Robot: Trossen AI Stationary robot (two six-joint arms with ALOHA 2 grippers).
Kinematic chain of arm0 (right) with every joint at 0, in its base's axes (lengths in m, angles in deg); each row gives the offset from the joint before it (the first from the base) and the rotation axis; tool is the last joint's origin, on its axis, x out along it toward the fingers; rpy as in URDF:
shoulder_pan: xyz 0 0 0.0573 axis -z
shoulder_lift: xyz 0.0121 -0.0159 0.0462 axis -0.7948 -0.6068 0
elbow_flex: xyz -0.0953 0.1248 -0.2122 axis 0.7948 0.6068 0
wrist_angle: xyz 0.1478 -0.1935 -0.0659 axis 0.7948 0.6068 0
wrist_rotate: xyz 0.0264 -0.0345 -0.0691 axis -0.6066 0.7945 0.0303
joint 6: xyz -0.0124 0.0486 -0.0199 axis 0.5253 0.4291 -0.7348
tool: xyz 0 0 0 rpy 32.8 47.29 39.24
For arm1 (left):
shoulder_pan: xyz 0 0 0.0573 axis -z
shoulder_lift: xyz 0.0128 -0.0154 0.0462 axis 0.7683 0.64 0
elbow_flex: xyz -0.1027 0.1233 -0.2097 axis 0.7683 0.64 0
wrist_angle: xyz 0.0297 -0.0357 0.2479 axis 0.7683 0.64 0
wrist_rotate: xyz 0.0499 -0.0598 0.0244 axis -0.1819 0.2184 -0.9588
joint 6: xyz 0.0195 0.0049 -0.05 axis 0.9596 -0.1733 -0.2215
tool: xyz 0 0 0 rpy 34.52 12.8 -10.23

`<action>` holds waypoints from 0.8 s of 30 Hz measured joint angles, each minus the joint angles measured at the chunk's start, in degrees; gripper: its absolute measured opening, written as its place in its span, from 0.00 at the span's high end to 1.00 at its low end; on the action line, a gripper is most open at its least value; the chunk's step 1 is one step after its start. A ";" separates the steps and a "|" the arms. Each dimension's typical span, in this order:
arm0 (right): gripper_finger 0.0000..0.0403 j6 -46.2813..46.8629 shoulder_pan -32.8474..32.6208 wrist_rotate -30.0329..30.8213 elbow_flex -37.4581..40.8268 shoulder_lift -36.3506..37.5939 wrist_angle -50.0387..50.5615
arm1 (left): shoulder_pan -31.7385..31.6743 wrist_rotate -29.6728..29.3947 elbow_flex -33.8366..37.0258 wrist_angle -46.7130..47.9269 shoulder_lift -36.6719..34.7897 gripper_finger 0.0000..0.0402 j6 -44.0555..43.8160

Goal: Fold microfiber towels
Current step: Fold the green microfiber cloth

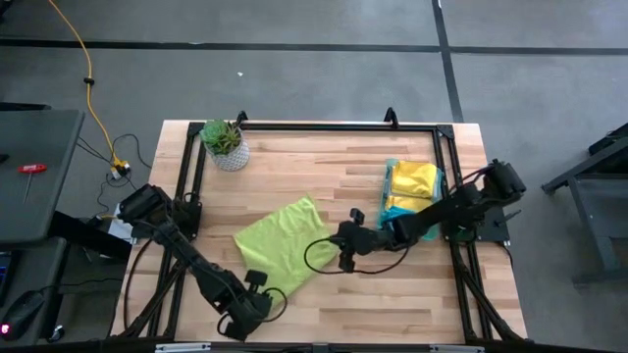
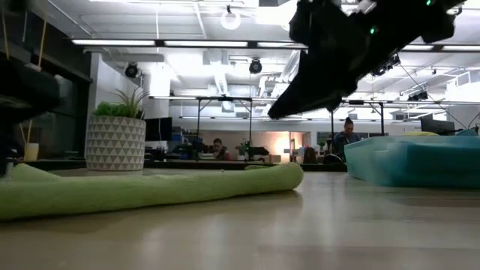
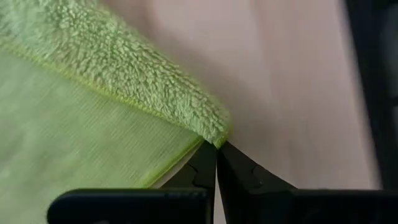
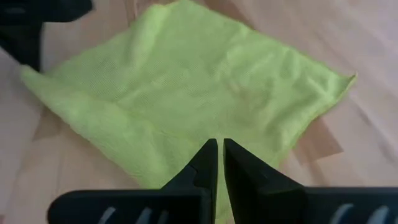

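A lime green microfiber towel [image 1: 280,245] lies in the middle of the table, one side doubled over into a rounded fold [image 4: 93,124]. My left gripper [image 1: 267,294] is shut and points steeply down at the towel's near corner [image 3: 219,138]. My right gripper [image 4: 217,144] is shut and hovers over the towel's right edge, slanting down; in the low view it hangs clear above the cloth [image 2: 150,187]. More towels, yellow [image 1: 414,178] and teal, lie in the tray. My left gripper's shut fingertips [image 3: 214,155] meet the very tip of the towel's near corner [image 3: 219,138], coming from above. I cannot tell whether they touch the cloth or hold any of it. The corner is raised a little off the table.
A translucent green tray [image 1: 391,169] stands at the right, a potted plant [image 1: 226,144] at the far left. A black rail frame [image 1: 324,126] runs along the table's edges. Bare wood shows near the front edge [image 1: 373,304].
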 joint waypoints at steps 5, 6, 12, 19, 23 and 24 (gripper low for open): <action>0.96 1.06 1.31 -3.41 0.04 -3.40 -0.98 | 1.60 1.02 0.00 -6.70 0.02 1.00 -1.30; 0.96 1.02 1.44 -3.76 0.04 -4.17 -1.69 | 1.72 0.78 0.00 -8.00 0.02 1.00 -0.75; 0.96 0.55 1.94 -5.20 0.04 -7.03 -5.16 | 1.41 -0.47 0.00 -9.80 0.02 1.00 -0.30; 0.96 2.14 0.83 -6.61 0.04 -9.49 -5.56 | 0.54 -1.14 0.00 -9.26 0.02 0.94 0.09; 0.96 3.15 -0.64 -7.13 0.04 -11.31 -6.00 | 0.57 -1.07 0.00 -9.30 0.02 0.85 0.80; 0.96 3.49 -1.04 -7.17 0.04 -11.74 -6.19 | 0.61 -0.72 -0.02 -9.34 0.02 0.82 0.84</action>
